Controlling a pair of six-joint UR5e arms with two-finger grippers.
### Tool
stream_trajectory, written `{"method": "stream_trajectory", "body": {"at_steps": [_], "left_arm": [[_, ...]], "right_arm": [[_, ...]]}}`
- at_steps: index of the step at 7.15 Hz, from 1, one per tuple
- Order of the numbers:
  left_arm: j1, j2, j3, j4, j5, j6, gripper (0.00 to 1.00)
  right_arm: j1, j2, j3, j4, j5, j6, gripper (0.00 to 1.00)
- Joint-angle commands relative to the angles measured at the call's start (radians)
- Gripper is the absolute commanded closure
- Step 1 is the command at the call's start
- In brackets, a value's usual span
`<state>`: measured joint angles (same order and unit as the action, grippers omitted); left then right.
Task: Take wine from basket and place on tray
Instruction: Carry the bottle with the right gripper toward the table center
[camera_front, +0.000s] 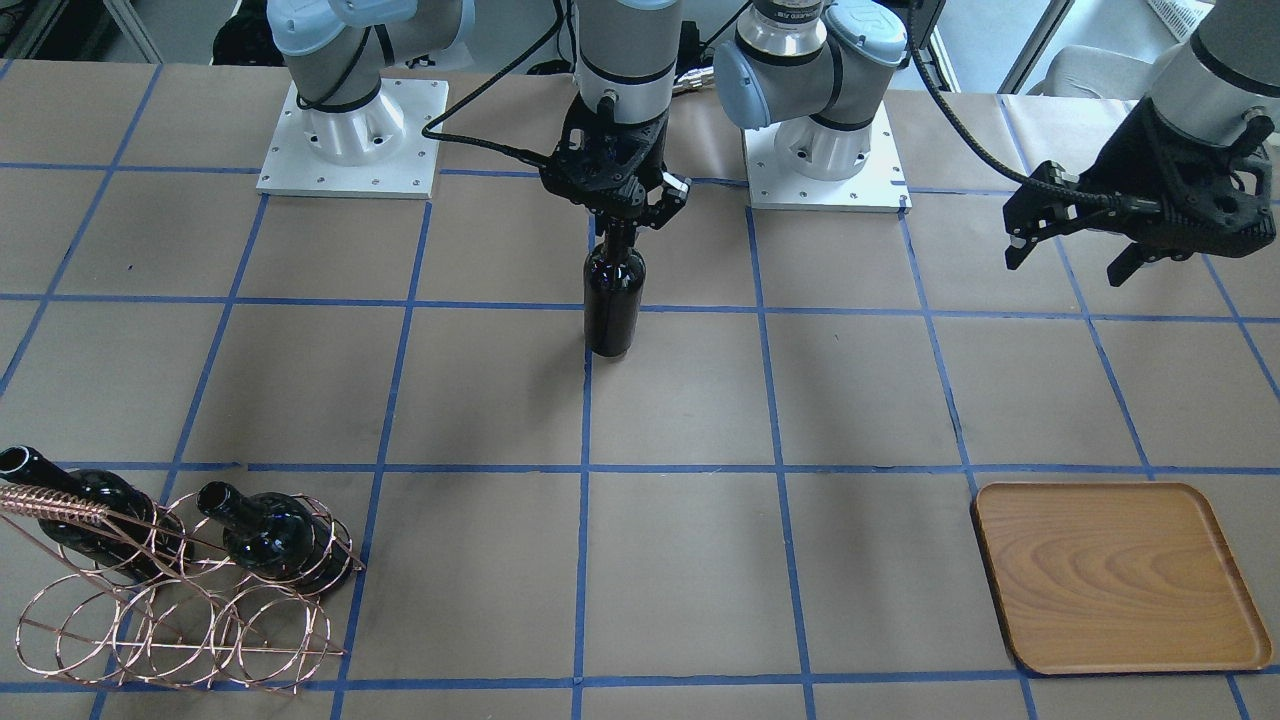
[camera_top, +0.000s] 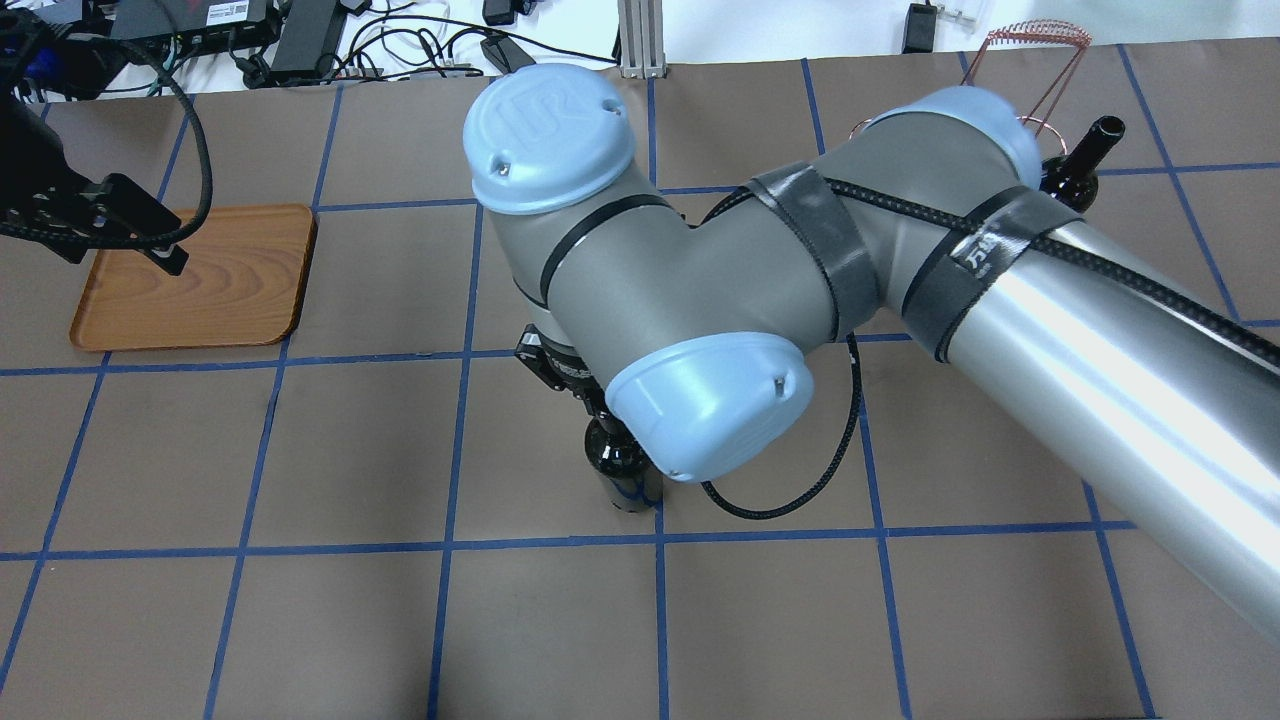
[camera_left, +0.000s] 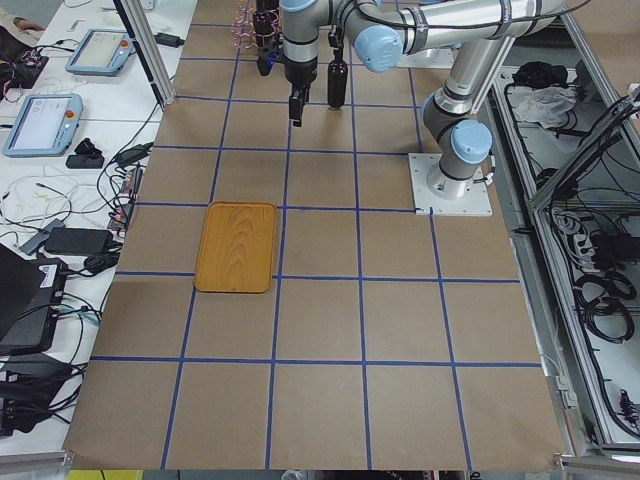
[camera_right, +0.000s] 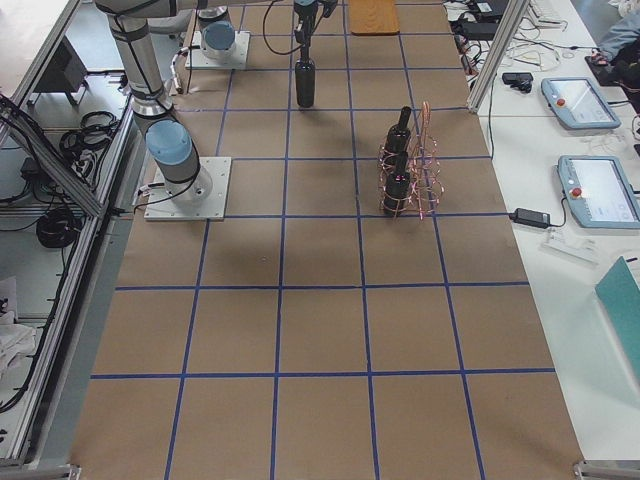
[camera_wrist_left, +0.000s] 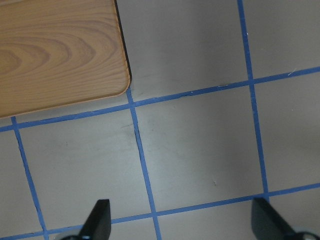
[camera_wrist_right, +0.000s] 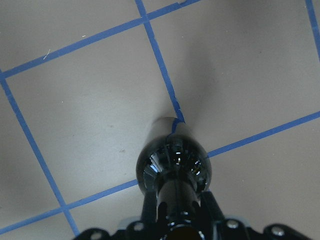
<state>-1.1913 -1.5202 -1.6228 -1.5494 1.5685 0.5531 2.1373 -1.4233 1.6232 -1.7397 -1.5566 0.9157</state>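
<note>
My right gripper (camera_front: 616, 222) is shut on the neck of a glossy black wine bottle (camera_front: 613, 300), which hangs upright at the table's middle; whether its base touches the paper I cannot tell. The right wrist view shows the fingers (camera_wrist_right: 150, 207) clamped on that neck above the bottle (camera_wrist_right: 172, 155). The copper wire basket (camera_front: 170, 610) holds two more black bottles (camera_front: 265, 530). The wooden tray (camera_front: 1120, 575) lies bare. My left gripper (camera_front: 1068, 268) is open and empty, hovering near the tray's corner (camera_wrist_left: 55, 50).
The table is brown paper with a blue tape grid. The two arm bases (camera_front: 350, 140) stand at the robot's edge. The right arm's elbow (camera_top: 700, 290) hides much of the overhead view. The basket's coiled handle (camera_top: 1040, 35) shows at the far right.
</note>
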Motion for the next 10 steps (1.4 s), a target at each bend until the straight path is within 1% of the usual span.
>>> {"method": "stream_trajectory", "body": {"at_steps": [1, 4, 6, 8, 9, 10], "left_arm": [[0.013, -0.003, 0.000, 0.000, -0.004, 0.013, 0.00], [0.009, -0.003, 0.000, 0.000, -0.002, 0.010, 0.00], [-0.004, -0.002, 0.000, 0.000, -0.001, -0.007, 0.00], [-0.008, 0.009, 0.000, -0.001, 0.007, -0.100, 0.00], [-0.008, 0.009, 0.000, 0.000, 0.004, -0.107, 0.00], [-0.008, 0.011, 0.000, 0.000, 0.004, -0.107, 0.00]], "right_arm": [[0.015, 0.004, 0.003, -0.012, 0.000, 0.006, 1.00], [0.027, 0.001, 0.003, -0.011, 0.003, 0.018, 1.00], [0.045, 0.006, 0.003, -0.021, 0.003, 0.104, 1.00], [0.052, 0.021, -0.003, -0.056, 0.003, 0.121, 1.00], [0.053, 0.033, -0.003, -0.095, 0.003, 0.156, 1.00], [0.059, 0.035, -0.003, -0.095, 0.003, 0.158, 1.00]]}}
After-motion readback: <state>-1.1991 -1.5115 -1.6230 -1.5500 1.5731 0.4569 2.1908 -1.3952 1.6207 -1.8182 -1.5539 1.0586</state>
